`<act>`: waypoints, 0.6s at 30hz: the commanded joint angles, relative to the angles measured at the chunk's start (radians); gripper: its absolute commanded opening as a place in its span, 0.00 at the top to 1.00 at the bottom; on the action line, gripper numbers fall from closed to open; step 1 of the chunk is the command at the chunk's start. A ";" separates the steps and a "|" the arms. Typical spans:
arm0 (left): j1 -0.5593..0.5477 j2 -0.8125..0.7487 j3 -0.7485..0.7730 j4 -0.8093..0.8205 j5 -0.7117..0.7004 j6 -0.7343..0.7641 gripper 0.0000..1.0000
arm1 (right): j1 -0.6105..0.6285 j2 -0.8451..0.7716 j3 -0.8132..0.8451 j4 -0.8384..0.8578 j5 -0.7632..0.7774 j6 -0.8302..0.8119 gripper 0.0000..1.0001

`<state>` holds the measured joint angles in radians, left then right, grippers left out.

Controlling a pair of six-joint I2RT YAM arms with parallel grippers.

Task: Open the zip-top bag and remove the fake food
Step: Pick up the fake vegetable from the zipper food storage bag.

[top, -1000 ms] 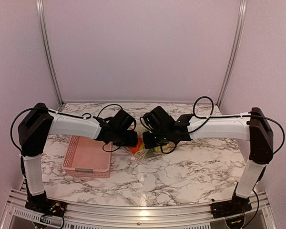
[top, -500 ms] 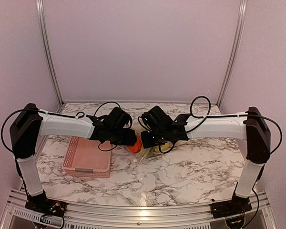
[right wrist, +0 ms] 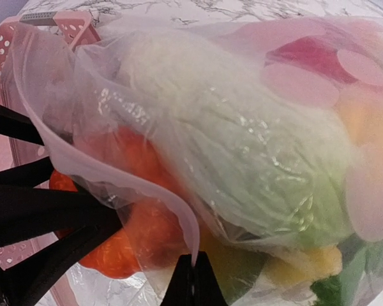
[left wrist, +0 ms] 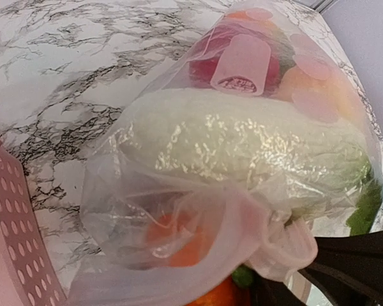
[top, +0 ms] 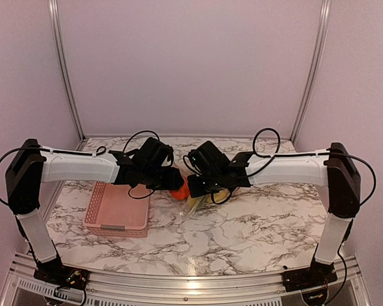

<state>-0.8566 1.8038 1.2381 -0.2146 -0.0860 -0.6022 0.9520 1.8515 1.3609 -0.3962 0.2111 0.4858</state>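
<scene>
zip-top bag (right wrist: 89, 76) holding fake food (right wrist: 242, 159), edge pinched in right jaws

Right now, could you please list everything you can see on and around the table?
table: one, white marble with grey veins, under everything
pink basket: one, pink, perforated, left of the bag
zip-top bag: one, clear, table centre, holding the food
fake cabbage: one, whitish-green, inside the bag
red piece: one, red, inside, beyond the cabbage
orange piece: at least one, orange, near the bag's mouth
yellow piece: one, yellow, under the cabbage
left tool: one, black, at the bag's mouth
right tool: one, black, pinching the bag's lip
</scene>
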 commanded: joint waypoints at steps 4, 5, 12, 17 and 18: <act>-0.002 -0.060 -0.013 0.022 0.066 -0.028 0.70 | 0.014 0.018 0.037 -0.001 0.043 -0.018 1.00; 0.000 -0.064 -0.016 0.024 0.069 -0.029 0.70 | 0.013 0.017 0.034 -0.004 0.049 -0.018 1.00; 0.008 -0.067 -0.052 0.058 0.145 -0.024 0.69 | 0.013 0.002 0.015 -0.012 0.065 -0.018 1.00; 0.010 -0.032 -0.052 0.065 0.184 -0.008 0.70 | 0.013 -0.011 0.020 -0.017 0.065 -0.022 1.00; 0.008 -0.030 -0.054 0.072 0.194 -0.005 0.70 | 0.013 -0.013 0.020 -0.016 0.065 -0.022 1.00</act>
<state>-0.8490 1.7668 1.1893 -0.1909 0.0502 -0.6235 0.9558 1.8515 1.3621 -0.4053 0.2569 0.4740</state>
